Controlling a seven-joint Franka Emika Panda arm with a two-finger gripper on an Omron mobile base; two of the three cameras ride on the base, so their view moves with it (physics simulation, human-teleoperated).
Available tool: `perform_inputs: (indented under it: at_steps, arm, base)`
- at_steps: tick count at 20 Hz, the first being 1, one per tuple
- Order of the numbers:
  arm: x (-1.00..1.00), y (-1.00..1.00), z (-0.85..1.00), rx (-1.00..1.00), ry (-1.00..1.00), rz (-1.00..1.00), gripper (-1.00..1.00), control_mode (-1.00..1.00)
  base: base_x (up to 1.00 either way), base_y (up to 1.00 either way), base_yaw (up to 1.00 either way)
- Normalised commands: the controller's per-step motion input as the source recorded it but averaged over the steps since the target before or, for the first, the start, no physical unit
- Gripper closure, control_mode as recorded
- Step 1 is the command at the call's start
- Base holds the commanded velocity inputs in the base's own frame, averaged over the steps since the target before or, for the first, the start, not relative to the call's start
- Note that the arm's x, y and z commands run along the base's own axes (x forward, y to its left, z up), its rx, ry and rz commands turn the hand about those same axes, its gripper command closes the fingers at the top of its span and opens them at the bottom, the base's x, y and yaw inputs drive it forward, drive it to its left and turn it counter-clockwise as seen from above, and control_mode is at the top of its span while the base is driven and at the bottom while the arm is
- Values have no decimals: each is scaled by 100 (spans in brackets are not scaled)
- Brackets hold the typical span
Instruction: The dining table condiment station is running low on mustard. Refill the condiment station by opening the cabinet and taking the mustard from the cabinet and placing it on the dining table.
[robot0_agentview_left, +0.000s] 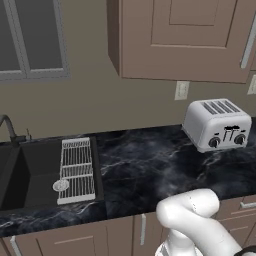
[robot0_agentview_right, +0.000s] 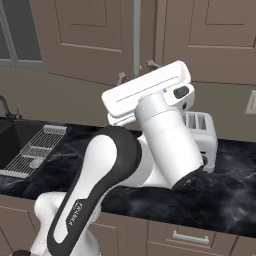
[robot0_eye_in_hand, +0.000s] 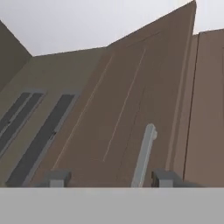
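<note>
A kitchen wall in dull olive-brown backs a black marble bench (robot0_agentview_left: 150, 160), and the toaster (robot0_agentview_left: 217, 124) standing on it serves as the landmark. Far to the left of the toaster a dark sink (robot0_agentview_left: 30, 172) is sunk into the bench, with a white wire rack (robot0_agentview_left: 76, 170) lying across its right part. Above and left of the toaster hangs the cabinet (robot0_agentview_right: 90, 37), a brown wooden wall unit with recessed panels; its long silver bar handle (robot0_agentview_right: 136, 35) runs vertically, above and to the left of the toaster in the right base view. The pincer (robot0_agentview_right: 136, 71) is raised in front of the cabinet at the lower end of that handle, above the toaster. In the hand view its two tips stand apart, the handle (robot0_eye_in_hand: 144, 153) rising between them nearer the right one; the jaws are open and grip nothing.
</note>
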Motion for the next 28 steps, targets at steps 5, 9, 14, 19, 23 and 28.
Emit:
perform_inputs:
  at_steps: [5, 9, 14, 19, 23, 28]
  arm:
    - [7, -31, -2, -22, -19, 0, -100, -100]
    - [34, -5, -13, -37, -5, 0, -100, -100]
    - [39, -20, -5, -40, 0, 0, -100, -100]
    - [25, -30, 0, -38, 0, -1, -100, -100]
    - [35, -20, 0, -28, -1, -7, -100, -100]
    - [53, 0, 0, -14, -7, -5, -100, -100]
  base:
    - [0, 0, 0]
    - [0, 0, 0]
    - [0, 0, 0]
    - [0, 0, 0]
    - [0, 0, 0]
    - [0, 0, 0]
